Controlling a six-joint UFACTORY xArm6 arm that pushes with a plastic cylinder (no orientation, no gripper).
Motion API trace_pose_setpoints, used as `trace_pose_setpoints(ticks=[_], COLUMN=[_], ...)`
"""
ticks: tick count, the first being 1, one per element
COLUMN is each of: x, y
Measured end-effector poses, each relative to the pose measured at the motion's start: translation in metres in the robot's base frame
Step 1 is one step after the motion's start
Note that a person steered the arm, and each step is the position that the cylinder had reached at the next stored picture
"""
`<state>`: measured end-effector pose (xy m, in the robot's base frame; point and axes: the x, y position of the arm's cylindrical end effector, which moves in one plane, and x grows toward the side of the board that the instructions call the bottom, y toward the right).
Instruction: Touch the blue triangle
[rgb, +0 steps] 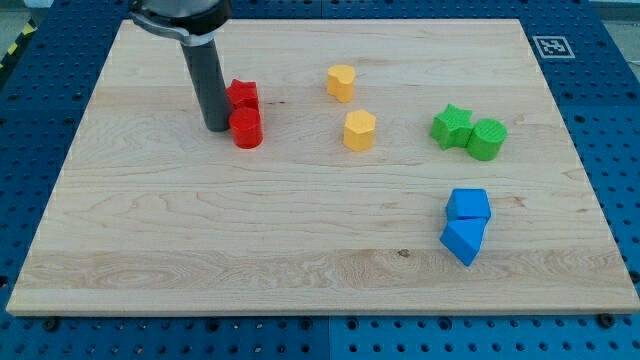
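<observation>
The blue triangle (461, 241) lies at the view's lower right on the wooden board (300, 240), touching a blue cube (468, 204) just above it. My tip (218, 128) is at the view's upper left, far from the blue triangle. It stands right beside a red cylinder (246, 129) and a red star-like block (242, 96), at their left side, close to touching them.
Two yellow blocks sit in the upper middle: a heart-like one (341, 82) and a hexagon (359, 130). A green star (451, 127) and a green cylinder (487, 138) sit together at the right. A fiducial marker (550, 46) lies beyond the board's top right corner.
</observation>
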<state>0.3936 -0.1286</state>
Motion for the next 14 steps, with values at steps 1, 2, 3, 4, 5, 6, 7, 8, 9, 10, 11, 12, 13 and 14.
trace_pose_setpoints(ticks=[1, 2, 3, 4, 5, 6, 7, 8, 9, 10, 11, 12, 13, 14], x=[-0.019, -0.023, -0.023, -0.030, -0.076, -0.125, -0.142, -0.134, -0.097, -0.040, 0.004, 0.051, 0.117, 0.178], y=[0.000, 0.000, 0.000, -0.020, -0.039, 0.004, 0.079, 0.156, 0.227, 0.296, 0.360, 0.370, 0.370, 0.370])
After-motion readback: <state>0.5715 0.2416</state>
